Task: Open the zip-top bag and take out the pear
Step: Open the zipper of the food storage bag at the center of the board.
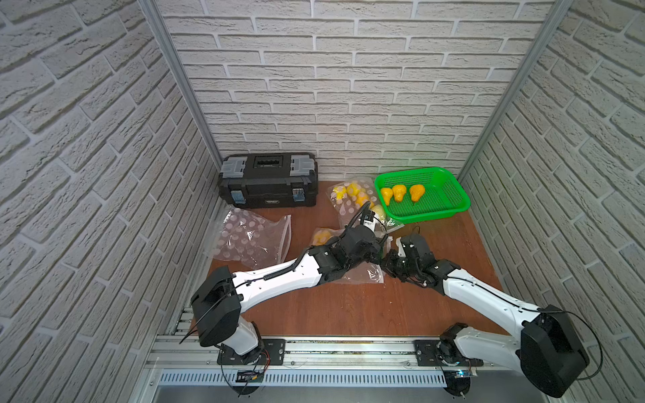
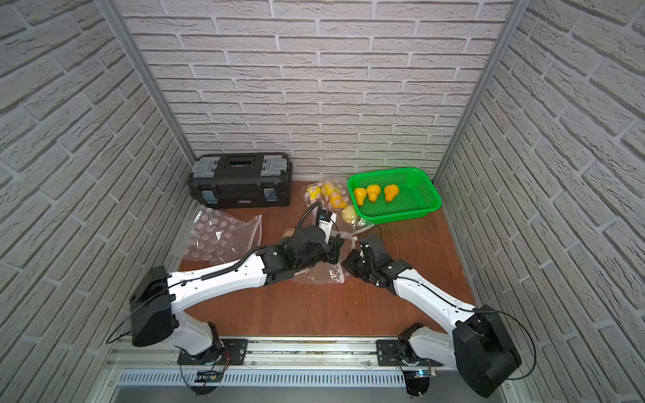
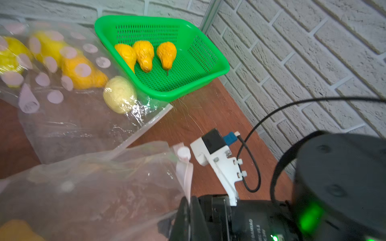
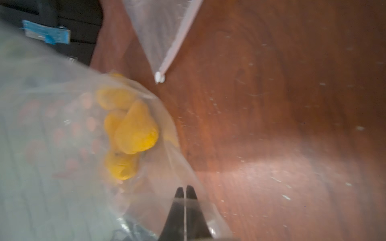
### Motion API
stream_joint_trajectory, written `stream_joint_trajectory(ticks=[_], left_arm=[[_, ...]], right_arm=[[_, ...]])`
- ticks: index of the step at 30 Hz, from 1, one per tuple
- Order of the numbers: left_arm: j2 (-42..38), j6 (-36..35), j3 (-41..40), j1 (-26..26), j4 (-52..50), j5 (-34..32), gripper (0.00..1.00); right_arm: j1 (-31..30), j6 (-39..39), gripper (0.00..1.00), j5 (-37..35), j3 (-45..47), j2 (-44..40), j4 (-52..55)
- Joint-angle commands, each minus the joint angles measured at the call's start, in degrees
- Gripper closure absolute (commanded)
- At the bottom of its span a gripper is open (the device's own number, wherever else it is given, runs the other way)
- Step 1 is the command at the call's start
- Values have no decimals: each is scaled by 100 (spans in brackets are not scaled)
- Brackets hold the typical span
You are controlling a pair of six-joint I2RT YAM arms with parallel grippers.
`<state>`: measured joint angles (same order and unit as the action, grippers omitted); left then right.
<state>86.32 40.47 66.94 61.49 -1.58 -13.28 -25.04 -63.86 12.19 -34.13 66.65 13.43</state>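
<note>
Clear pink-dotted bag (image 4: 62, 135), yellow-orange pear (image 4: 135, 129), green basket (image 1: 453, 199), black toolbox (image 1: 268, 188), reddish-brown table (image 1: 349, 307)

Robot test cell in a lab, not a lived-in room. Three walls are printed brick-pattern panels (image 1: 349, 87) held by bare aluminium posts (image 1: 176, 69), an enclosure open at the front. Two white-and-black arms (image 1: 279, 279) are bolted onto a slotted metal rail (image 1: 349, 350) along the front edge of a small wood-grain worktop (image 1: 366, 307). A black toolbox (image 1: 268, 181) and a green plastic basket (image 1: 460, 199) stand at the back.
</note>
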Motion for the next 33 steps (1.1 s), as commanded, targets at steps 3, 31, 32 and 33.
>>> stream_joint_trajectory(ticks=[3,31,32,33], left_arm=[[-431,-255,-93,-2,-23,-1047,100],[453,-197,280,205,766,140,100],[484,-201,283,246,866,157,100],[515,-227,301,296,960,203,100]], right_arm=[[291,390,92,-496,254,-134,608],[166,-929,79,1688,-26,936,-2873],[157,-952,79,1722,-20,1117,-3064],[148,-968,78,1771,7,1274,-3237]])
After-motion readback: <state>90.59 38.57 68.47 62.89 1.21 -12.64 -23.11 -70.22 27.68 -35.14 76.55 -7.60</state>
